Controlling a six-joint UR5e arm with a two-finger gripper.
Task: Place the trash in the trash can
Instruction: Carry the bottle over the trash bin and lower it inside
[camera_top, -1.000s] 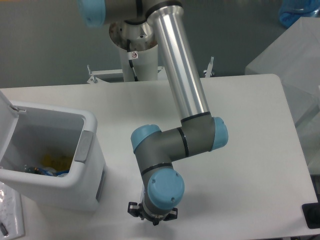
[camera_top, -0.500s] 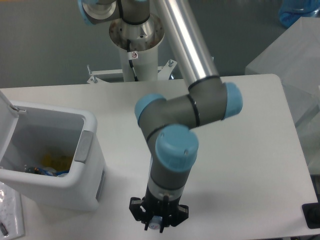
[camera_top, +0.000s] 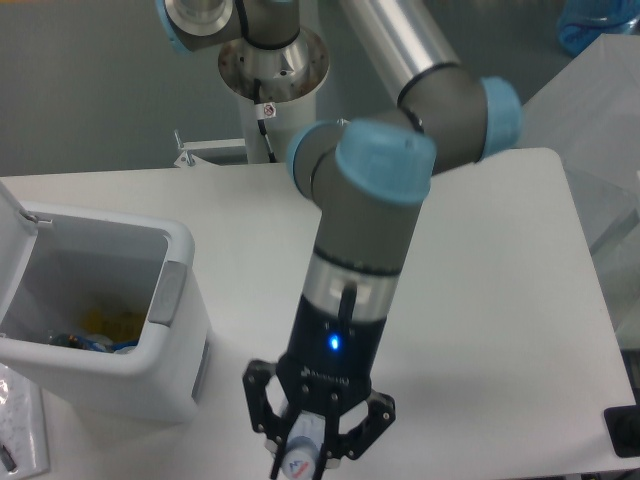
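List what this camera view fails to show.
- Bottle: only the cap end shows between the end effector fingers; the rest is hidden behind the end effector.
- Trash can contents: yellow and blue bits, too small to identify.
- Pouch: only partly visible, at the bottom-left corner.

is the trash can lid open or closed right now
Open. The lid stands tilted up at the left of the can, and you can see down inside to yellow and dark items on its bottom.
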